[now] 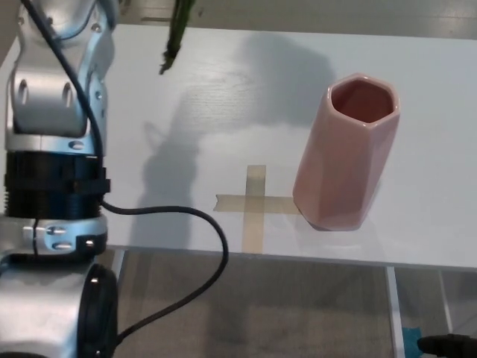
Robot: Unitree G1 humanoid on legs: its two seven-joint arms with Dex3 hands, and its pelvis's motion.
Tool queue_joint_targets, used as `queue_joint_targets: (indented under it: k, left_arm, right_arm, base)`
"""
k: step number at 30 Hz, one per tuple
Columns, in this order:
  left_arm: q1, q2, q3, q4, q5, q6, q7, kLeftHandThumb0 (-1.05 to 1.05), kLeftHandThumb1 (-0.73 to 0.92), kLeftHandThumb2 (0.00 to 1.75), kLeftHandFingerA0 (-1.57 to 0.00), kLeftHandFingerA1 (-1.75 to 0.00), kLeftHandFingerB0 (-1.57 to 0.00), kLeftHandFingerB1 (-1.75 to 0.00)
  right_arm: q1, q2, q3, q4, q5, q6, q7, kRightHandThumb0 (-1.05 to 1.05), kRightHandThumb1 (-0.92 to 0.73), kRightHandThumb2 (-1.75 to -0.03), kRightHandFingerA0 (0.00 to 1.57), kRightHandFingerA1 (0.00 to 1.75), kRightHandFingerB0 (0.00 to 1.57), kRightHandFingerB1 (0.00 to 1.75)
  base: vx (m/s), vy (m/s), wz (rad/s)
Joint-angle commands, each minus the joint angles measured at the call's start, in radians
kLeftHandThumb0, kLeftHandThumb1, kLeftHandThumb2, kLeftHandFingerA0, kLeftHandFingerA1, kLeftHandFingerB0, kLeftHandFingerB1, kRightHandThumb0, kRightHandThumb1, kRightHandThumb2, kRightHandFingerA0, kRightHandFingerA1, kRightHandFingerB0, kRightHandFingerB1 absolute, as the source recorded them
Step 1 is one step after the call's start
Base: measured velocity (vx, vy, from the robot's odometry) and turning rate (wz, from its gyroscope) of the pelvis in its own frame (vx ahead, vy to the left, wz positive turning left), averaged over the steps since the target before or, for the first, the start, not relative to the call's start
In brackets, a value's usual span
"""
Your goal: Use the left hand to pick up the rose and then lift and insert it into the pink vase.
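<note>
Nearest the camera, the left arm (56, 149) rose up the left edge, a black cable (186, 246) looping from it past the worktop's (186, 112) front edge. A tape cross (253, 205) lay on the white worktop, the pink vase (344, 153) standing upright just right of it, touching one arm of the cross. Farther back, only the rose's green stem (177, 33) hung in at the top, above the surface. The left hand was out of frame, so its fingers' state could not be told.
</note>
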Motion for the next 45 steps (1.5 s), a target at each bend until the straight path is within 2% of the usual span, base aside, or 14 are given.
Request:
queue_joint_targets:
  k: [1,7,15,20,45]
  left_arm:
    - [-0.021,-0.029,-0.015,-0.052,-0.072,0.088,-0.016,-0.19,0.85,0.66,-0.99,-1.3,-0.85,-0.85]
    - [-0.044,-0.076,-0.047,-0.127,-0.117,0.184,-0.017,-0.2,0.84,0.66,-1.0,-1.3,-0.85,-0.83]
    - [-0.099,-0.129,-0.034,-0.13,-0.165,0.234,0.006,-0.19,0.84,0.66,-1.0,-1.31,-0.87,-0.8]
    - [-0.122,-0.152,-0.058,-0.162,-0.168,0.273,0.011,-0.19,0.85,0.67,-0.95,-1.34,-0.85,-0.83]
    - [-0.192,-0.183,-0.117,-0.097,-0.153,0.22,0.029,-0.18,0.85,0.67,-0.95,-1.35,-0.85,-0.82]
  right_arm:
    - [0.007,-0.013,-0.001,0.008,0.005,0.009,0.01,-0.36,-0.66,-0.59,0.59,0.41,0.54,0.39]
    - [0.005,-0.01,-0.003,0.007,0.007,0.011,0.005,-0.37,-0.66,-0.59,0.59,0.41,0.54,0.39]
    - [0.002,-0.009,-0.003,0.003,0.006,0.012,0.007,-0.37,-0.66,-0.59,0.6,0.41,0.55,0.39]
    - [0.002,-0.011,0.003,0.004,0.001,0.015,0.007,-0.37,-0.65,-0.59,0.61,0.41,0.56,0.39]
    - [-0.004,-0.011,0.007,0.003,0.001,0.021,0.008,-0.36,-0.65,-0.59,0.61,0.41,0.58,0.4]
  base:
    - [0.0,0.0,0.0]
    - [0.0,0.0,0.0]
    - [0.0,0.0,0.0]
    - [0.0,0.0,0.0]
    - [0.0,0.0,0.0]
